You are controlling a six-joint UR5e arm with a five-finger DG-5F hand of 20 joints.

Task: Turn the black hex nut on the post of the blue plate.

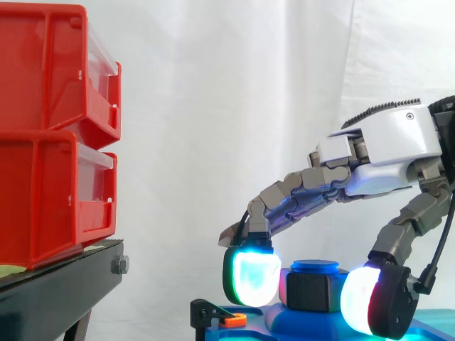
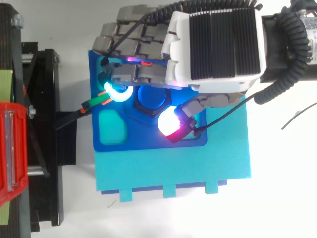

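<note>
Side view: robot hand [image 1: 398, 142] curled round black hex nut [image 1: 310, 291] on post [image 1: 315, 267], mid blue plate [image 2: 143, 140]; glowing pads [image 1: 250, 277] pinch opposite sides. Step: grip looks set, turning due. Next: twist wrist, hold pinch firm, avoid slipping.

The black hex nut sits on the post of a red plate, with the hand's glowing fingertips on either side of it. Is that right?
Not quite. The plate is blue, not red, as the top view shows. The rest holds: the black hex nut sits on the post, with the glowing fingertips of the hand on either side of it.
</note>
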